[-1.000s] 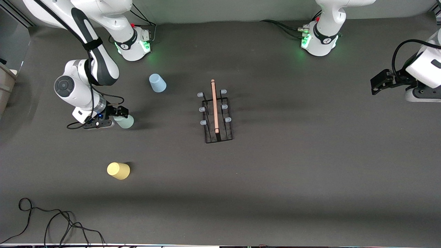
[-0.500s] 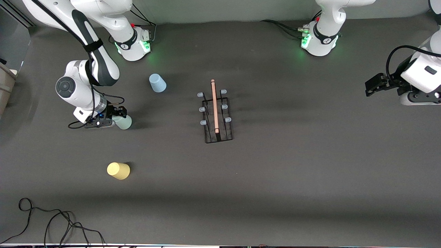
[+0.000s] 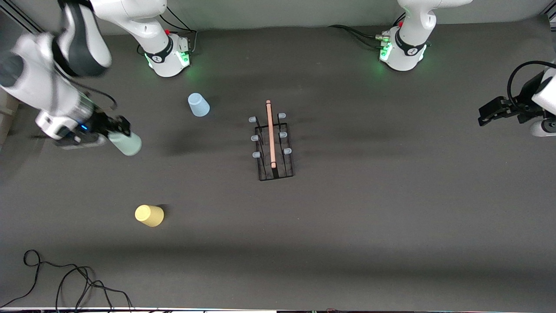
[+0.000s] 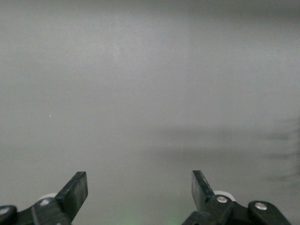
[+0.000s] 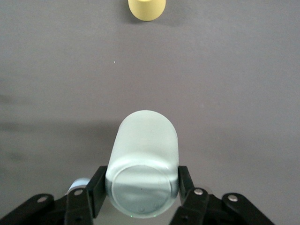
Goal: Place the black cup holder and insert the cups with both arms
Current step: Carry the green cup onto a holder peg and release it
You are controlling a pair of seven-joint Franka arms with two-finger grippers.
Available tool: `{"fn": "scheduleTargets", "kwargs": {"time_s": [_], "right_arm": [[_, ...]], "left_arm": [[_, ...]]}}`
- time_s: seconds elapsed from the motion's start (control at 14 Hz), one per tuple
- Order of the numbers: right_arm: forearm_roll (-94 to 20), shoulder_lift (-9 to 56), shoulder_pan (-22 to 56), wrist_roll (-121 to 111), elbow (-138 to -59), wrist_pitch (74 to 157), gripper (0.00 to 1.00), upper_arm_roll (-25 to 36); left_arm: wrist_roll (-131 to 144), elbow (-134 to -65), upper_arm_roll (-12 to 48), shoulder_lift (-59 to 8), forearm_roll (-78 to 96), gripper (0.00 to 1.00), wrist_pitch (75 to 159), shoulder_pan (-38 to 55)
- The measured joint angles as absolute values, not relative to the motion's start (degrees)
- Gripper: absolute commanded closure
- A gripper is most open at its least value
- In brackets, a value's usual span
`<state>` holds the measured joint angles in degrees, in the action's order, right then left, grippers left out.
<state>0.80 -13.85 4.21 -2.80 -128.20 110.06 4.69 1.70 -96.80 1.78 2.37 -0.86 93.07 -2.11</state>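
The black cup holder with its wooden rod handle stands mid-table. My right gripper is shut on the pale green cup and holds it in the air over the right arm's end of the table; in the right wrist view the cup sits between the fingers. The light blue cup stands upside down near the right arm's base. The yellow cup stands upside down nearer the front camera, and also shows in the right wrist view. My left gripper is open and empty at the left arm's end.
A black cable lies coiled at the table's front edge on the right arm's end. The arms' green-lit bases stand along the back edge.
My right gripper has lifted the pale green cup off the table and swung it toward the right arm's end. My left gripper has shifted a little at the table's end.
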Motion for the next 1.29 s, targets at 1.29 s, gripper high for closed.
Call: {"fn": "scheduleTargets", "kwargs": {"time_s": [1.29], "right_arm": [[-8.35, 1.49, 43.99, 88.76, -109.05, 108.87, 0.99, 2.27]], "left_arm": [[0.56, -96.95, 3.13, 0.18, -1.55, 0.01, 95.18, -2.63]]}}
